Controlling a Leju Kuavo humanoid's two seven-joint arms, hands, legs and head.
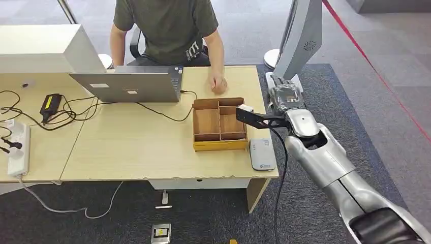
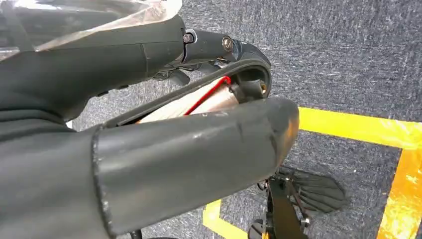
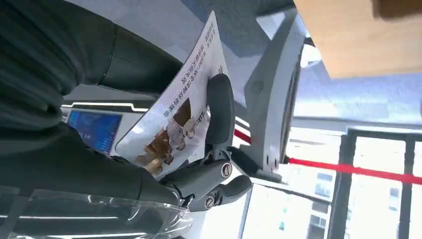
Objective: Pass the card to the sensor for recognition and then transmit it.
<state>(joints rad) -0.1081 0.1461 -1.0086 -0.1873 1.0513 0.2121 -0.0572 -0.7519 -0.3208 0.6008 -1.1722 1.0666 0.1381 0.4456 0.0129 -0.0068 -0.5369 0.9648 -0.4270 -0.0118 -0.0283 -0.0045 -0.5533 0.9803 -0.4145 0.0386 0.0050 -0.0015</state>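
Here the right hand [image 1: 284, 101] reached past the table's [image 1: 127, 147] right edge, fingers [image 3: 219, 112] clamped on the card [image 3: 176, 112] — held just beside the wooden tray [image 1: 219, 124], farther back than the white sensor [image 1: 262, 154]. Left hand [image 2: 149, 149] hung over carpet — finger state unclear.

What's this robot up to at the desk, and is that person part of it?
The right robot hand is holding a printed card, reaching past the desk's right edge, to the right of the wooden divided tray. A white card reader lies flat beside the tray. A person sits opposite behind a laptop, one hand resting on the desk.
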